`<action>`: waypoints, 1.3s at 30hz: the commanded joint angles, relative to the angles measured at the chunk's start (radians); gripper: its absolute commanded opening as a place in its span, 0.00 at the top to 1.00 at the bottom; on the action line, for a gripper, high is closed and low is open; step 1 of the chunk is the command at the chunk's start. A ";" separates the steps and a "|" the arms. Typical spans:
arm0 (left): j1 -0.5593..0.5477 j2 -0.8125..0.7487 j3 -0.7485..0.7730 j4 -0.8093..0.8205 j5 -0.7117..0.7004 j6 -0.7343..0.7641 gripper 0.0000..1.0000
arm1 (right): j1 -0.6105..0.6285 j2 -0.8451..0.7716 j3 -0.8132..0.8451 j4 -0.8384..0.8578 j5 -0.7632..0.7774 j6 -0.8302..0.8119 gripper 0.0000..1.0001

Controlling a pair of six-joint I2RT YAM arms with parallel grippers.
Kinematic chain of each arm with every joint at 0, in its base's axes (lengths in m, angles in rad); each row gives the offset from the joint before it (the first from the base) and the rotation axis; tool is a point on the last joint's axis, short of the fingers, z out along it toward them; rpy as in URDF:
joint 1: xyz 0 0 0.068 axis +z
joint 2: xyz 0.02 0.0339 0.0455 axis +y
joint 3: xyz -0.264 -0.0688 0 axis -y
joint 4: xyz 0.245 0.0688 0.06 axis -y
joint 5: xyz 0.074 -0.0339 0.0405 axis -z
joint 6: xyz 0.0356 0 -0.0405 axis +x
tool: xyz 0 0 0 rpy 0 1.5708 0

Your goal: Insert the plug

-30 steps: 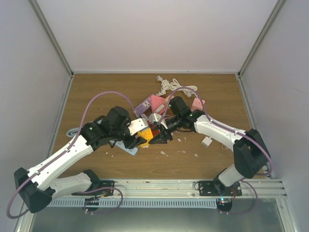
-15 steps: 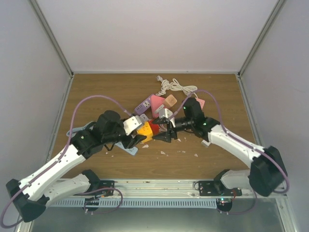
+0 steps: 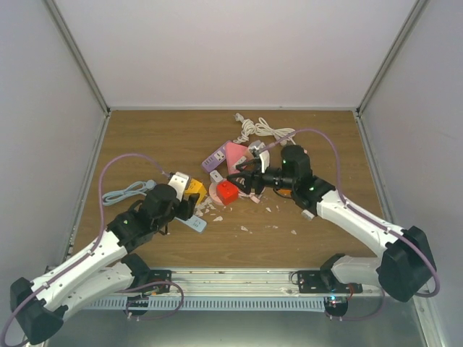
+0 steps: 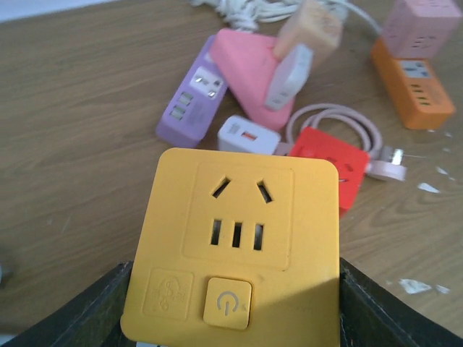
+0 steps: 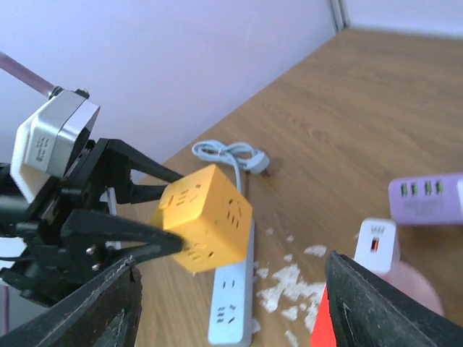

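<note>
Overhead and wrist views of a brown wooden counter [image 3: 145, 144] walled in white, with two white-and-black robot arms reaching in from its near edge.

The left arm [image 3: 94, 253] ends in the left hand [image 3: 188, 198]. Its two black fingers pinch opposite sides of a yellow socket cube [image 4: 239, 238], which is held tilted above the counter. The face toward the wrist camera has socket slots and a square power button.

The right arm [image 3: 354, 217] reaches in from the cube's right. The right hand [image 3: 240, 183] is spread wide with nothing between its fingers and points toward the cube, near it but not touching.

A pink triangular power block [image 4: 249, 72] lies beyond the yellow cube. A purple power strip [image 4: 192, 101] lies against that block's left edge. A pale blue power strip [image 5: 233, 303] lies flat on the counter below the cube. An orange strip [image 4: 414, 83] sits well beyond the cube and to its right.

A red socket cube [image 4: 325, 163] rests on the counter just beyond the yellow cube's right corner. A small white adapter [image 4: 248, 135] sits directly beyond the yellow cube.

A pink cable [image 4: 340, 116] loops behind the red cube. Its pale plug [image 4: 387, 165] lies on the counter further to the yellow cube's right, past the red one, with no hand on it.

White chips [image 5: 293, 278] are scattered on the wood under the cube.
</note>
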 commanded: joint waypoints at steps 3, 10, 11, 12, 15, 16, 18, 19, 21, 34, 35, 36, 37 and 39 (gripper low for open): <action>-0.001 -0.001 -0.106 0.138 -0.140 -0.176 0.60 | 0.068 0.000 -0.107 0.075 0.051 0.198 0.31; -0.001 0.023 -0.144 0.074 -0.159 -0.300 0.66 | 0.309 0.106 -0.151 0.022 0.266 0.073 0.33; -0.001 0.029 -0.144 0.063 -0.160 -0.315 0.66 | 0.339 0.141 -0.145 0.019 0.275 0.058 0.34; -0.001 0.031 -0.146 0.059 -0.159 -0.329 0.66 | 0.365 0.188 -0.135 0.016 0.279 0.049 0.36; -0.001 0.024 -0.157 0.069 -0.159 -0.337 0.67 | 0.429 0.290 -0.100 0.027 0.252 0.052 0.44; 0.001 0.024 -0.157 0.067 -0.162 -0.342 0.67 | 0.443 0.318 -0.093 0.043 0.218 0.059 0.47; 0.000 0.025 -0.154 0.056 -0.175 -0.350 0.67 | 0.462 0.365 -0.087 0.092 0.136 0.078 0.53; 0.000 0.027 -0.151 0.051 -0.185 -0.355 0.67 | 0.471 0.385 -0.088 0.114 0.110 0.090 0.55; 0.002 0.026 -0.147 0.043 -0.198 -0.363 0.67 | 0.489 0.421 -0.082 0.148 0.086 0.112 0.57; 0.003 0.003 -0.164 0.040 -0.216 -0.372 0.65 | 0.513 0.640 0.125 0.041 0.234 0.146 0.62; 0.003 -0.001 -0.164 0.037 -0.216 -0.375 0.65 | 0.512 0.652 0.143 0.016 0.262 0.153 0.61; 0.003 -0.003 -0.164 0.034 -0.216 -0.375 0.65 | 0.511 0.661 0.157 -0.009 0.290 0.158 0.60; 0.003 -0.006 -0.162 0.030 -0.217 -0.375 0.65 | 0.511 0.667 0.166 -0.023 0.312 0.164 0.60; 0.003 -0.008 -0.158 0.021 -0.222 -0.377 0.65 | 0.511 0.662 0.161 -0.039 0.366 0.187 0.60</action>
